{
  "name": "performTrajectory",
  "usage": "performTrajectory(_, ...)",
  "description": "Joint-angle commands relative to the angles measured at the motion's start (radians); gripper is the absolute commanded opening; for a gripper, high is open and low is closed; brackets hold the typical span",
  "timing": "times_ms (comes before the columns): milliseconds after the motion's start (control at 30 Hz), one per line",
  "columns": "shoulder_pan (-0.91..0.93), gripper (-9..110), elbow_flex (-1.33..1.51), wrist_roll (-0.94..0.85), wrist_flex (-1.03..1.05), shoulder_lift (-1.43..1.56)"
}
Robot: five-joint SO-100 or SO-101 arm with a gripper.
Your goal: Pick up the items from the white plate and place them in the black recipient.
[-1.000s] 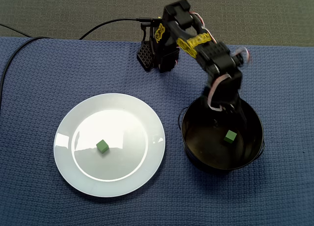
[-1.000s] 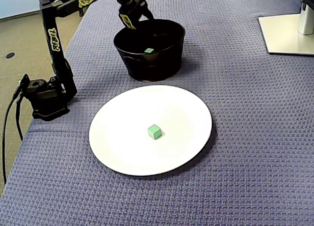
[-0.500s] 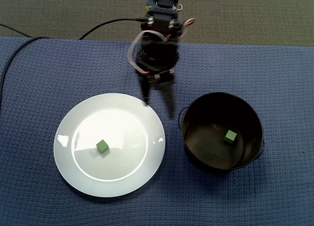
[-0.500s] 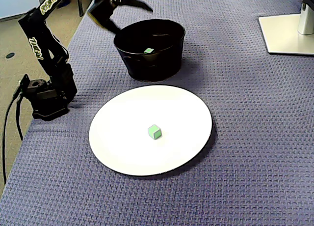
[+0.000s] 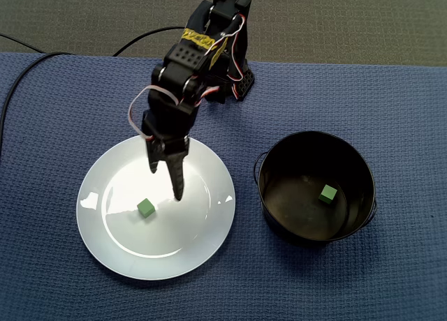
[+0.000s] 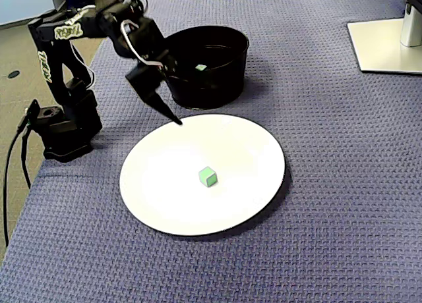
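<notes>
A white plate [image 5: 98, 230] [image 6: 250, 151] lies on the blue cloth and holds one green cube [image 5: 145, 208] [image 6: 208, 176]. In both fixed views a second green cube [image 5: 327, 193] [image 6: 200, 68] rests inside the black bowl [image 5: 279, 227] [image 6: 204, 89]. My gripper [image 5: 165, 183] [image 6: 169, 112] hangs open and empty over the plate's near-arm part, fingers pointing down. Its tips are a short way from the cube on the plate and do not touch it.
The arm's base [image 6: 62, 128] sits at the cloth's edge, with a black cable [image 5: 14, 91] running off from it. A white monitor stand [image 6: 386, 46] occupies one far corner. Plate and bowl stand close together with a narrow gap between them.
The arm has swung from over the black bowl, across the gap, to above the plate. It has stayed at about the same height. Both cubes stay where they were.
</notes>
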Motion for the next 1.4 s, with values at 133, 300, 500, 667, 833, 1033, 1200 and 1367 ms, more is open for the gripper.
performTrajectory(133, 0.014, 41, 0.104, -0.037, -0.224, -0.087)
performTrajectory(300, 0.012, 41, 0.135, -0.077, -0.252, -0.15)
performTrajectory(500, 0.058, 39, 0.127, -0.135, -0.295, -0.204)
performTrajectory(667, 0.103, 39, 0.094, -0.195, -0.302, -0.253)
performTrajectory(833, 0.117, 38, 0.092, -0.224, -0.348, -0.305)
performTrajectory(1033, 0.098, 35, 0.094, -0.216, -0.365, -0.342)
performTrajectory(1200, 0.097, 33, 0.101, -0.227, -0.41, -0.368)
performTrajectory(1367, 0.098, 29, 0.109, -0.23, -0.445, -0.382)
